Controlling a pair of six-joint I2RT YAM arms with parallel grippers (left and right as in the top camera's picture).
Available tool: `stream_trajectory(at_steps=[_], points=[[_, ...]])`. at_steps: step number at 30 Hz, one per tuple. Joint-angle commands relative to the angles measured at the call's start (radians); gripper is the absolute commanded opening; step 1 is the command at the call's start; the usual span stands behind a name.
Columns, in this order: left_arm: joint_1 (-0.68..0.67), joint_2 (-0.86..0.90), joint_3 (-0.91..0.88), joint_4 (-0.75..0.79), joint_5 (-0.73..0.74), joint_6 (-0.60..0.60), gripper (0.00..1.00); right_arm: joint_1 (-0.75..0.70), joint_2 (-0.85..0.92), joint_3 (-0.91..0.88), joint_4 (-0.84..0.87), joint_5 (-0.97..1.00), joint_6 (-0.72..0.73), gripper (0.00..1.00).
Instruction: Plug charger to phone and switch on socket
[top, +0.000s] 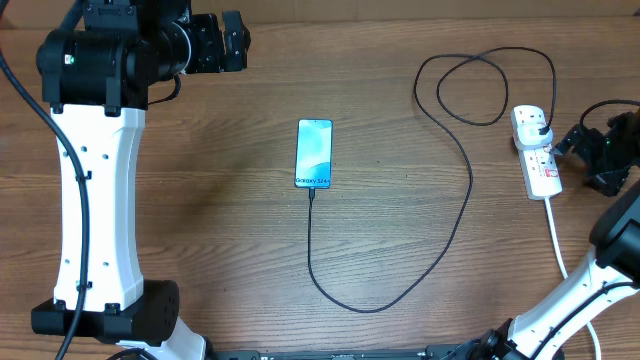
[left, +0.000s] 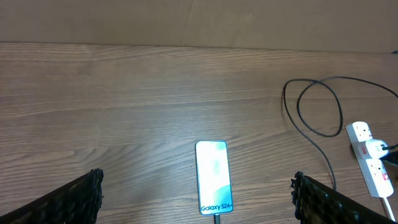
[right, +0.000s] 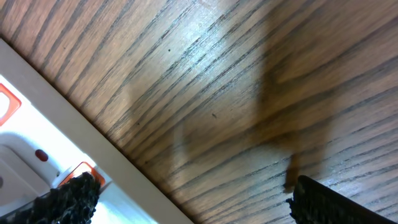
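Overhead, nearest you the charger (top: 370, 308) sags in a slack loop toward the near edge of the table (top: 200, 220). Its tip looks already seated in the near end of the phone (top: 314, 152) at the centre, so only the switching-on seems left. Your right gripper (top: 580, 160) hovers empty, jaws wide apart, just beside the socket (top: 540, 172) by the right edge, seemingly placed to turn it on. Your left gripper (top: 238, 42) hangs spread wide and empty near the far-left corner, clear of the work.
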Motion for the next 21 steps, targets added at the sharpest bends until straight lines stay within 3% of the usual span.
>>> stream_trajectory(at_steps=[1, 21], points=[[-0.007, -0.002, 0.001, 0.001, -0.008, 0.019, 1.00, 0.007, 0.011, -0.004, -0.005, -0.041, -0.021, 1.00], [-0.007, -0.002, 0.001, 0.001, -0.008, 0.019, 1.00, 0.075, 0.045, -0.004, -0.004, -0.033, -0.054, 1.00]])
